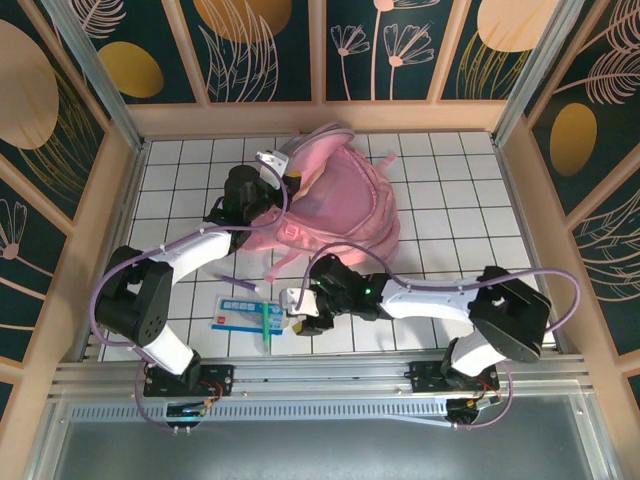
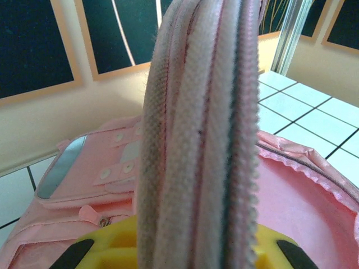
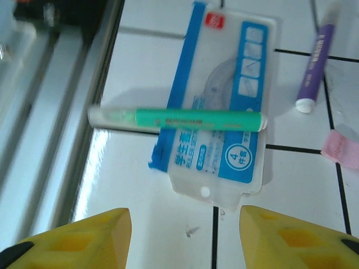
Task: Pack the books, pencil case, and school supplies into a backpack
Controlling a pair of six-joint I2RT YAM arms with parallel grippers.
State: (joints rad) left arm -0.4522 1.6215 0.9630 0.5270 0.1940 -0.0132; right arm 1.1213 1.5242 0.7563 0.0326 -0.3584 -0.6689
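1. Top external view: one white tiled worktop (image 1: 450, 250), crossed by dark grout lines, carries everything. A ribbed metal rail (image 3: 50, 112) runs along its edge to the left of the right gripper (image 3: 184, 224).
2. One backpack (image 1: 345, 205), glossy pink and rounded, lies on the tiles with its mouth open. The left gripper (image 2: 190, 253) is clamped on it. In the left wrist view a thick, padded, coarse-woven edge with a zip line stands upright between the yellow fingers (image 2: 106, 249). It blocks most of what lies ahead. Smooth pink lining spreads ahead and right of this gripper, and a translucent pocket with press-stud tabs lies ahead and left.
3. One white-and-blue packet (image 3: 224, 101), flat and rectangular under a shiny film with a red mark at its far corner, lies straight ahead of the right gripper. That gripper's two yellow fingers stand apart over bare tile with nothing between them.
4. There are two pens. The slim green pen (image 3: 185, 119) lies crosswise on the packet and overhangs its left side. The purple pen (image 3: 314, 67) lies ahead and right of the gripper, on bare tile and apart from the packet.
5. One pink woven strap end (image 3: 339, 148) pokes in at the far right.
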